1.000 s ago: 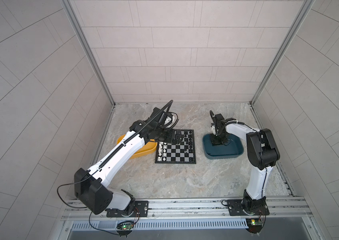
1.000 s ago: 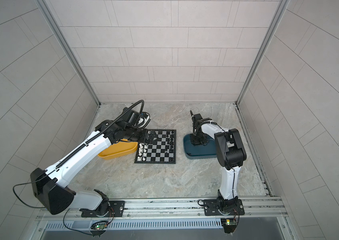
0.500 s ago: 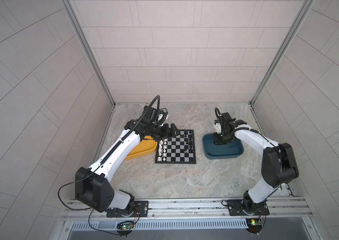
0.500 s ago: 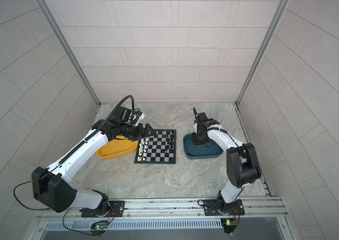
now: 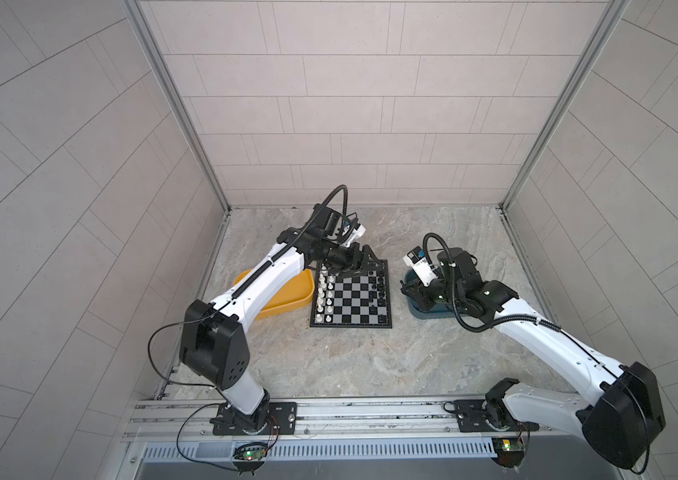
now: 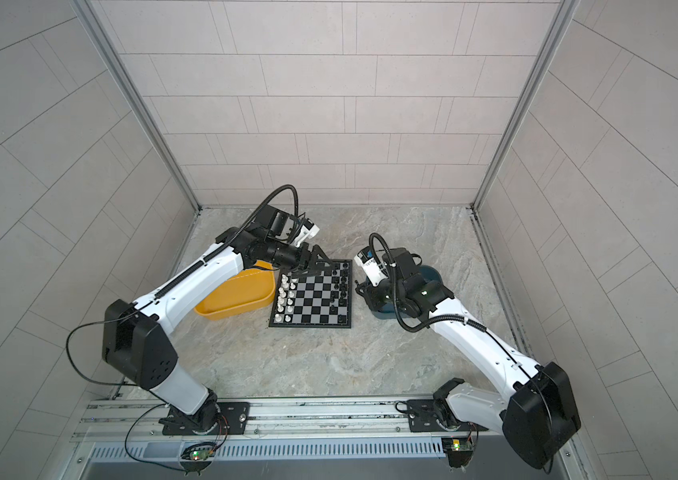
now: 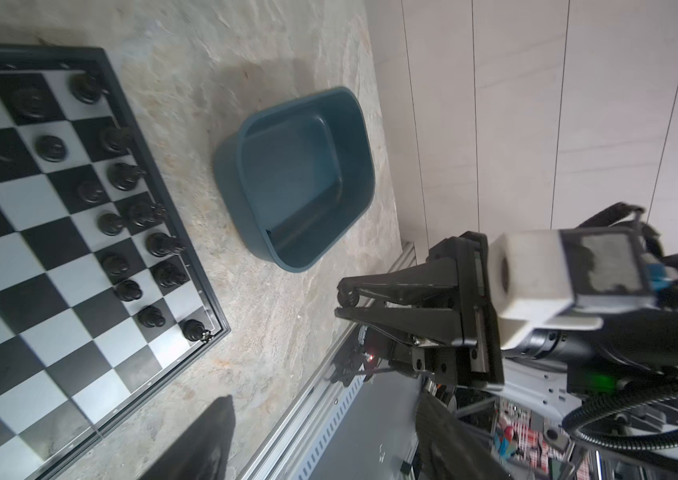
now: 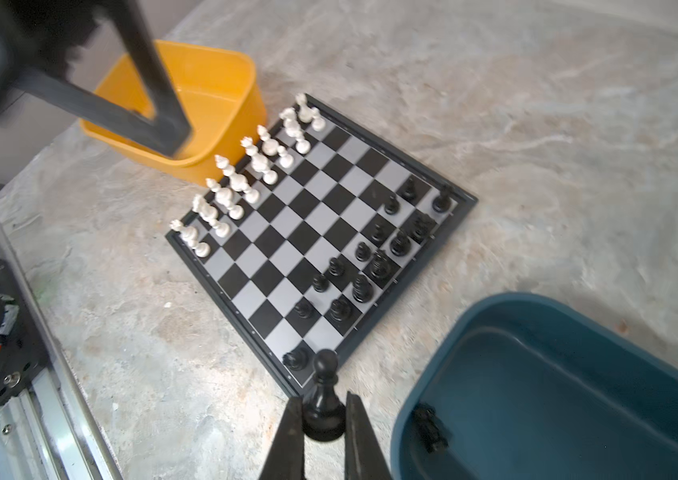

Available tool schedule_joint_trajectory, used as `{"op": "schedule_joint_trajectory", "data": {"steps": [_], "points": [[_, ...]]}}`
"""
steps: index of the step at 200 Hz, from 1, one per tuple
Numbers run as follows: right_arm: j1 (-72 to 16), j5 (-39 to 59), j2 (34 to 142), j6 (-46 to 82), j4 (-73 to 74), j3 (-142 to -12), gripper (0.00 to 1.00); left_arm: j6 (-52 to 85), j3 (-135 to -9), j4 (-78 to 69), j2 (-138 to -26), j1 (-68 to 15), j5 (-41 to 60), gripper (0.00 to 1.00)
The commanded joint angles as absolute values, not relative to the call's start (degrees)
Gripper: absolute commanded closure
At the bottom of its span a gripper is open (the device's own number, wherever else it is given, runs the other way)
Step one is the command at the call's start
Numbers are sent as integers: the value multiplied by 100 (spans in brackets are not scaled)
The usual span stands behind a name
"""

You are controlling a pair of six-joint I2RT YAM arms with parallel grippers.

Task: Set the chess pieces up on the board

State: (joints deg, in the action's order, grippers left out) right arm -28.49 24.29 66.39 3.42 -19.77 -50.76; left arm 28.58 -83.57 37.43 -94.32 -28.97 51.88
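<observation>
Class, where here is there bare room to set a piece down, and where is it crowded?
Free: the middle squares of the board, between the white pieces and the black pieces; also the table between board and front rail. Crowded: the board's two piece-lined edges.

top views: high, far, down onto the board (image 5: 354,299), same scene | left wrist: near, across board toward teal tray (image 7: 231,187) | right wrist: near, across board toward yellow tray (image 8: 242,104) | wrists share board

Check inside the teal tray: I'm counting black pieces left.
One black piece lies near a corner of the teal tray; the right arm covers most of it in both top views.
</observation>
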Motion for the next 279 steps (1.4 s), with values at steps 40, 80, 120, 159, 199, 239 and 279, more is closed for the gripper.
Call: {"op": "schedule_joint_trajectory", "data": {"steps": [40,80,120,159,199,239,279], "points": [[-2976,2884,6545,-129,-1388,-5075,88,2760,-8640,3713,-9872,-3418,5575,42],[-2988,3002,6505,-103,-1327,-5015,88,2784,-8733,3744,-9981,-3437,5497,48],[-2992,3042,6440,-103,-1313,-4983,88,2861,-8842,3753,-10104,-3446,5506,58],[-2996,3086,6416,-63,-1257,-4987,88,2892,-8842,3753,-10134,-3454,5517,67],[-2992,3120,6403,-88,-1325,-5030,88,2950,-8877,3737,-10190,-3480,5572,83],[-3002,3199,6313,-48,-1513,-5161,86,3083,-8863,3658,-10229,-3509,5730,100],[-2985,2553,5906,652,-2262,-5444,29,2728,-8462,3999,-9736,-3516,4622,100]]}}
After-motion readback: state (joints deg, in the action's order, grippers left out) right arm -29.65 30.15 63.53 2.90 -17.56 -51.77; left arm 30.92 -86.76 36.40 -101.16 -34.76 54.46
